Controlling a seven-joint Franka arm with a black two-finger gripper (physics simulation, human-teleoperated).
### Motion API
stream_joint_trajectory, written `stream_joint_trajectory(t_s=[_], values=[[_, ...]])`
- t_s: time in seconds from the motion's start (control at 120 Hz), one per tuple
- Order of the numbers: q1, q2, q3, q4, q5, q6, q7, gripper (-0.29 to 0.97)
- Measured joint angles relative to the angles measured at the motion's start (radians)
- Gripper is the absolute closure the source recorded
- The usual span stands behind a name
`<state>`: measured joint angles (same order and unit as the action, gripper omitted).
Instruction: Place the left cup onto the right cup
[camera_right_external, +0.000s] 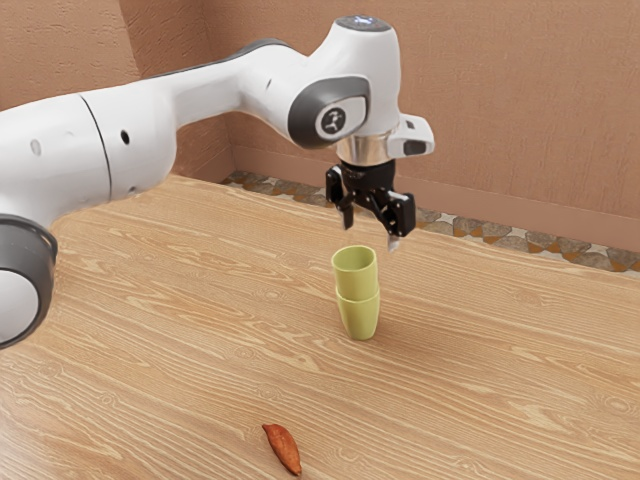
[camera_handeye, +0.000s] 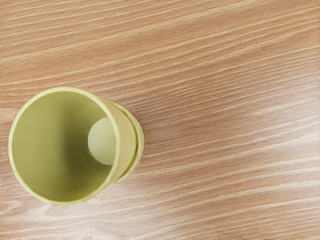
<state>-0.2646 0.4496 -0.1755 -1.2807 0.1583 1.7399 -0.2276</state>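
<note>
In the middle of the wooden table (camera_right_external: 180, 300) there are two light green cups, one nested in the other. The upper cup (camera_right_external: 355, 268) sits upright inside the lower cup (camera_right_external: 360, 318), with its rim poking out above the lower one's rim, so it's a neat little stack. The tool (camera_right_external: 370, 232) hangs just above the stack, a bit toward the exterior view's right of the cup mouth. Its fingers are spread apart with nothing between them, so it's released and not touching either cup.

From the wrist cam you're looking pretty much straight down into the upper cup (camera_handeye: 45, 150). You can see its pale round bottom, and a thin sliver of the lower cup (camera_handeye: 138, 142) peeks out on one side. Wood grain of the table (camera_handeye: 225, 100) all around.

Also a small reddish-orange object (camera_right_external: 283, 448) is lying on the table, well apart from the cups, near the front edge of the exterior view.
</note>
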Motion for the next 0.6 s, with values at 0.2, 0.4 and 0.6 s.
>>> stream_joint_trajectory(t_s=[0.2, 0.4, 0.6], values=[[-0.002, -0.132, 0.033, -0.12, -0.001, -0.003, 0.005, 0.01], [0.0, -0.214, 0.058, -0.16, -0.002, -0.04, 0.01, 0.0], [-0.016, -0.308, 0.116, -0.233, -0.011, -0.078, 0.014, 0.0]])
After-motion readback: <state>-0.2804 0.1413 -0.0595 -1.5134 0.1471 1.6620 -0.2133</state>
